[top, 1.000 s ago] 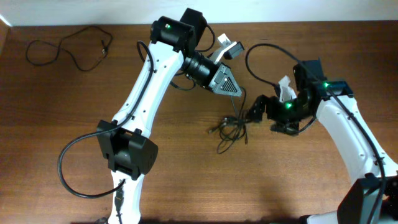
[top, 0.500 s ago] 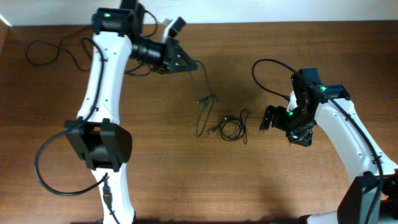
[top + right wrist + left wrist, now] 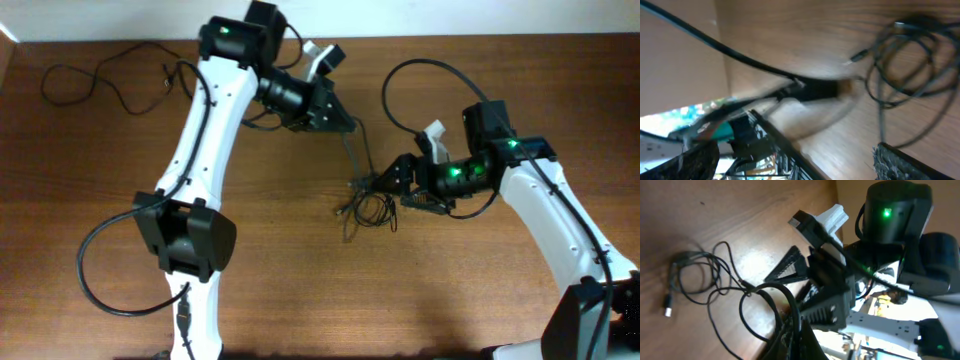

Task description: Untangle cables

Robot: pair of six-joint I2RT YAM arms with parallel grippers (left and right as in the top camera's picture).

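A small knotted bundle of thin black cables point(image 3: 372, 208) lies mid-table; it also shows in the left wrist view point(image 3: 690, 275) and the right wrist view point(image 3: 905, 55). A separate looped cable hangs over the bundle from my left gripper point(image 3: 347, 124), which is shut on it above and to the left. In the left wrist view the looped cable runs up into the shut fingers point(image 3: 796, 330). My right gripper point(image 3: 387, 182) stands open just right of the looped cable and above the bundle, holding nothing point(image 3: 830, 145). A separate wavy cable point(image 3: 100, 80) lies far left at the back.
The table's far edge meets a pale wall point(image 3: 480, 18) at the back. Each arm's thick black wire arcs near the work area, the right one point(image 3: 400, 85) above the right gripper. The left arm's base point(image 3: 188, 240) stands front left.
My left gripper, still holding the looped cable, swung left and back and has now come right again toward the bundle. My right gripper moved left, close to the bundle.
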